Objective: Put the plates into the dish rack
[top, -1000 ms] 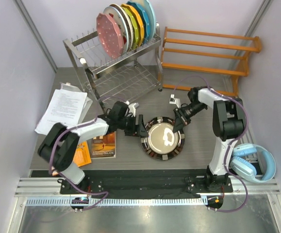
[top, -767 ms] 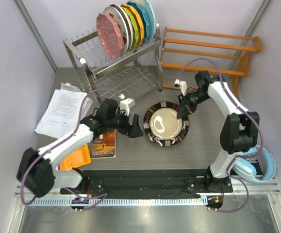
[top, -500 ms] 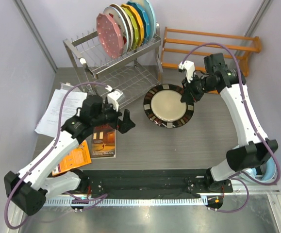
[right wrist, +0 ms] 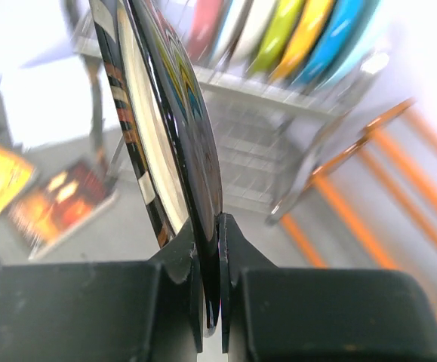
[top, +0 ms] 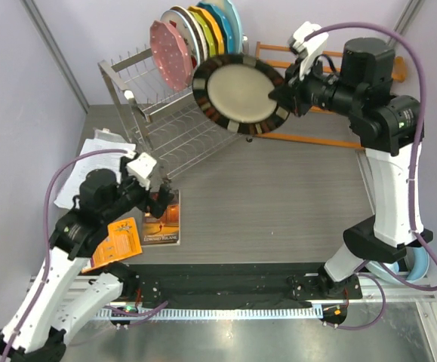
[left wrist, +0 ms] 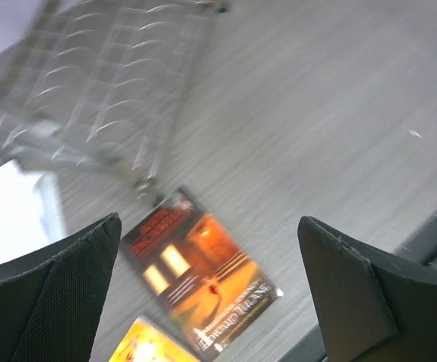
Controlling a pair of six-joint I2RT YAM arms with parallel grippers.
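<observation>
My right gripper is shut on the rim of the dark brown-rimmed plate with a beige centre and holds it tilted up in the air, right of the steel dish rack. In the right wrist view the plate stands edge-on, pinched between my fingers. The pink polka-dotted plate and a white plate stand on the rack's top tier, beside yellow-green, orange and blue plates. My left gripper is open and empty over a book.
An orange wooden slatted shelf stands behind the held plate. White papers, a dark book and an orange booklet lie at the left. Blue headphones rest at the right edge.
My right arm has lifted the dark brown-rimmed plate off the table and carried it up and back toward the rack, tilting it upright. My left arm has drawn back to the left.
</observation>
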